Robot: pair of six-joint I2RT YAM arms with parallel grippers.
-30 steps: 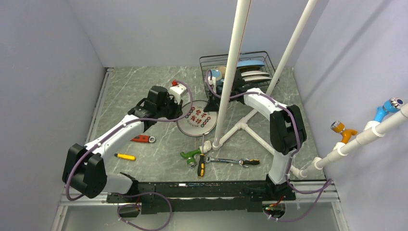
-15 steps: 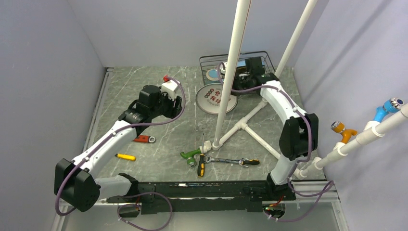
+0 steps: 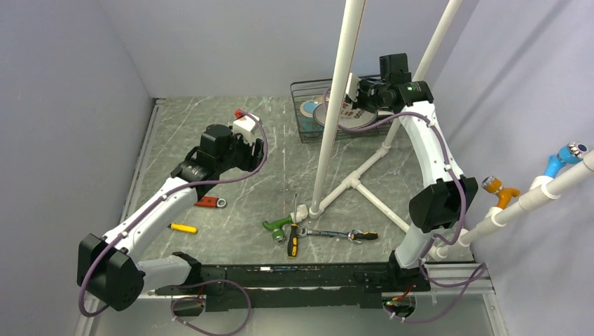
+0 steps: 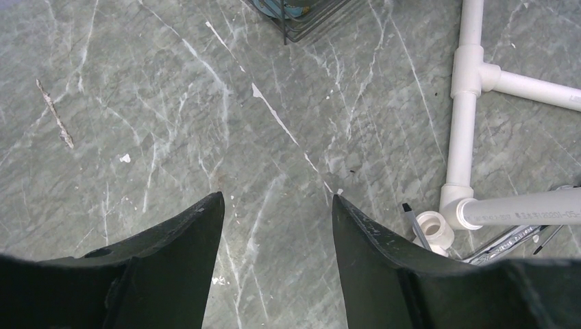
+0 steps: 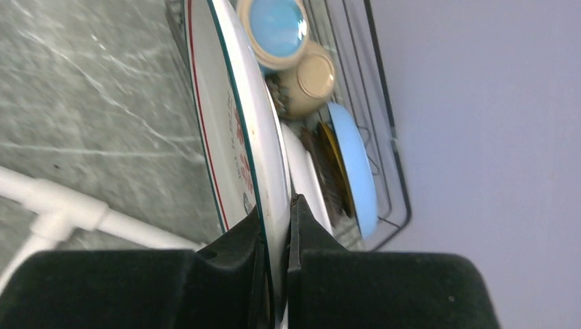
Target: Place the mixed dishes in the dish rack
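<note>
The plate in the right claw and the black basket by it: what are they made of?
The white plate looks like glazed ceramic, though it could be melamine: it has a smooth, glossy face with thin green and red rim lines and red print. The dish rack looks like metal wire with a black coating: its rods are thin, straight and evenly dark.

White plate on edge at dish rack
</note>
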